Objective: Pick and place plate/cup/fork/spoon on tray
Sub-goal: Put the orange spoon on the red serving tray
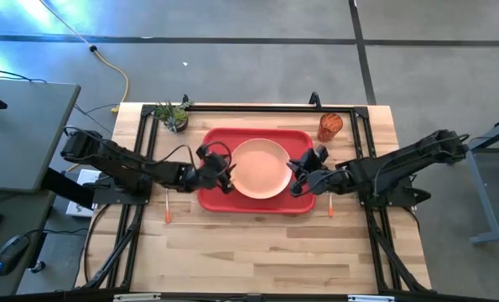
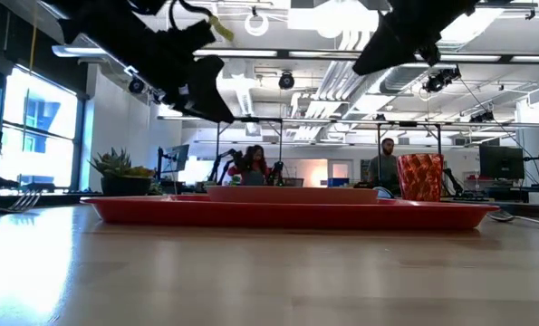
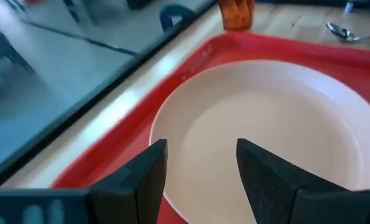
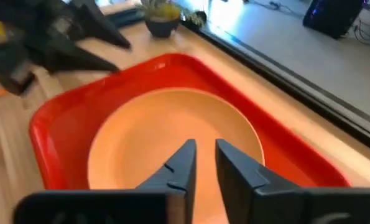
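Both jaws above the plate (image 1: 259, 168) on the tray (image 1: 211, 198): left parted, right narrowly parted.

We find no readable text, labels, brands, nos. or signs in any view. Pale marks at the bottom edge of the left wrist view sit on the arm's dark housing (image 3: 23, 208), but they're too blurred for us to make out.
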You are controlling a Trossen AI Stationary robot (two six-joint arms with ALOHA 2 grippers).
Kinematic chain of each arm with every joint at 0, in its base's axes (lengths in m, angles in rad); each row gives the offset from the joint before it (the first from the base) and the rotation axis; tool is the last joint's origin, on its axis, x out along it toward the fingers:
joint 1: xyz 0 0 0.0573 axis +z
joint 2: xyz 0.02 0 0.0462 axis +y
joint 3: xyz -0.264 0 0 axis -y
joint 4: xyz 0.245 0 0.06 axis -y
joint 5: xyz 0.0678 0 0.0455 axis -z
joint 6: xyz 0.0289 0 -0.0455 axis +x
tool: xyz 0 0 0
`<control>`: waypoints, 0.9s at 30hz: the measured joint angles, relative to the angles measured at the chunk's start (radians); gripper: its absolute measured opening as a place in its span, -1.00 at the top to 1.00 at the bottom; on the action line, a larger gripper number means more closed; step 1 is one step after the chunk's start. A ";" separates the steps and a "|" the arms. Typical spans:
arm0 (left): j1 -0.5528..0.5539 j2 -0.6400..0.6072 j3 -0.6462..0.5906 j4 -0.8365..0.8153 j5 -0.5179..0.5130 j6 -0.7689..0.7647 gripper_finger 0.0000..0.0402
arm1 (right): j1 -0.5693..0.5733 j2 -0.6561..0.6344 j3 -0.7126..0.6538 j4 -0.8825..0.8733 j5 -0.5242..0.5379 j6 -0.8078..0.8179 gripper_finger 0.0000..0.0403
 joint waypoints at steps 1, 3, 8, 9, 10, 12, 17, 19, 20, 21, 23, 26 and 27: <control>-0.023 0.000 0.000 0.007 -0.042 0.001 0.08 | -0.001 0.015 0.000 0.001 -0.006 0.000 0.66; -0.069 0.000 0.000 0.027 -0.137 0.013 0.08 | 0.000 0.044 0.000 -0.001 -0.024 -0.001 0.53; -0.143 0.000 0.000 0.066 -0.273 0.086 0.08 | -0.011 0.092 0.000 -0.019 -0.013 -0.057 0.28; -0.149 0.000 0.000 0.063 -0.274 0.085 0.08 | -0.016 0.095 0.000 -0.025 -0.012 -0.063 0.25; -0.151 0.000 0.000 0.059 -0.273 0.085 0.08 | -0.020 0.095 0.000 -0.032 -0.014 -0.063 0.23; -0.150 -0.001 -0.012 0.069 -0.257 0.083 0.08 | -0.029 0.089 0.000 -0.062 -0.021 -0.054 0.22; -0.110 -0.009 -0.094 0.065 -0.136 -0.016 0.08 | -0.045 0.078 0.001 -0.217 -0.084 0.030 0.22; -0.081 -0.018 -0.128 0.067 -0.020 -0.069 0.08 | -0.047 0.079 0.001 -0.339 -0.110 0.121 0.22; -0.069 -0.026 -0.146 0.070 0.035 -0.090 0.08 | -0.047 0.083 0.000 -0.391 -0.124 0.171 0.22; -0.060 -0.035 -0.164 0.063 0.065 -0.106 0.08 | -0.046 0.086 -0.006 -0.448 -0.133 0.225 0.22; -0.045 -0.041 -0.176 0.067 0.091 -0.128 0.08 | -0.046 0.086 -0.019 -0.573 -0.112 0.342 0.22; -0.028 -0.053 -0.180 0.080 0.087 -0.162 0.08 | -0.050 0.086 -0.050 -0.652 -0.034 0.542 0.22; -0.023 -0.053 -0.180 0.091 0.090 -0.170 0.08 | -0.052 0.086 -0.062 -0.673 -0.031 0.582 0.22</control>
